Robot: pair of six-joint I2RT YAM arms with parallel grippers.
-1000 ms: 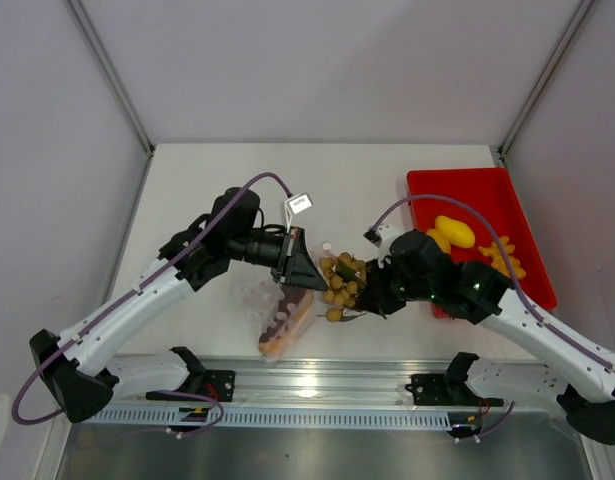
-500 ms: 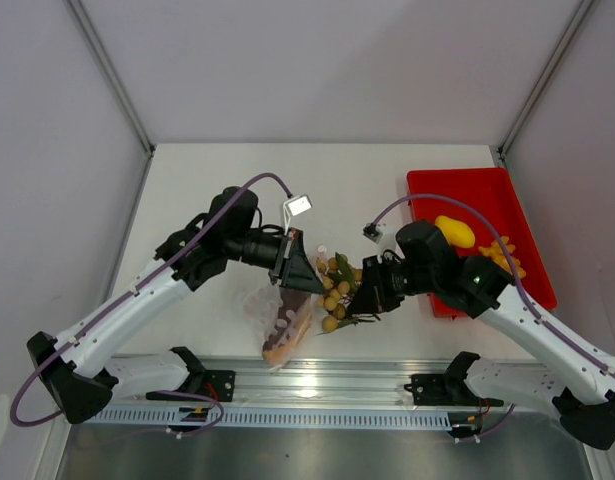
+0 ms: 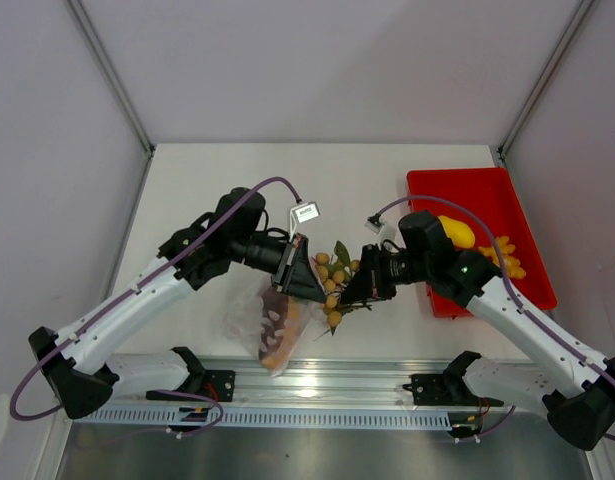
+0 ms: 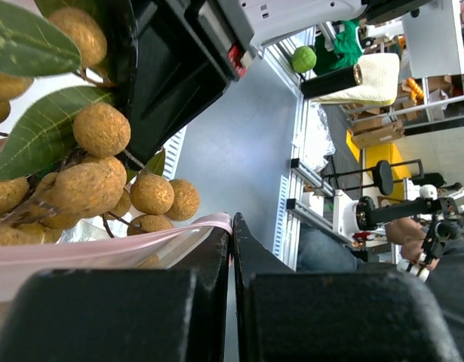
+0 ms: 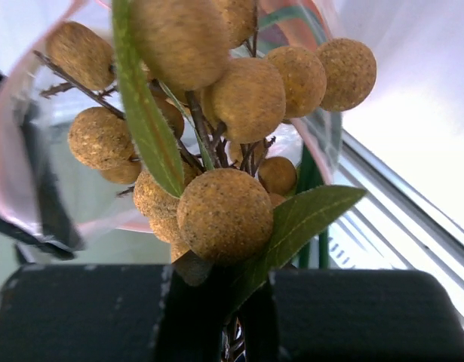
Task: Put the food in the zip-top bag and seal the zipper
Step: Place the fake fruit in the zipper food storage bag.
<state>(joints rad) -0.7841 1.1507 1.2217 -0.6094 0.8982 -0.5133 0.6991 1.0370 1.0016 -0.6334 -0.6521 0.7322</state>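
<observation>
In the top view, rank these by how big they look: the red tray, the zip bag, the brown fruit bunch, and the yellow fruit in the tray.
1. red tray, clearly largest.
2. zip-top bag.
3. fruit bunch, partly hidden, so its gap to the bag is unsure.
4. yellow fruit, smallest.

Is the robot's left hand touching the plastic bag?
Touching. The left wrist view shows the left hand shut, with the pink top edge of the bag pinched between its two fingers.
</observation>
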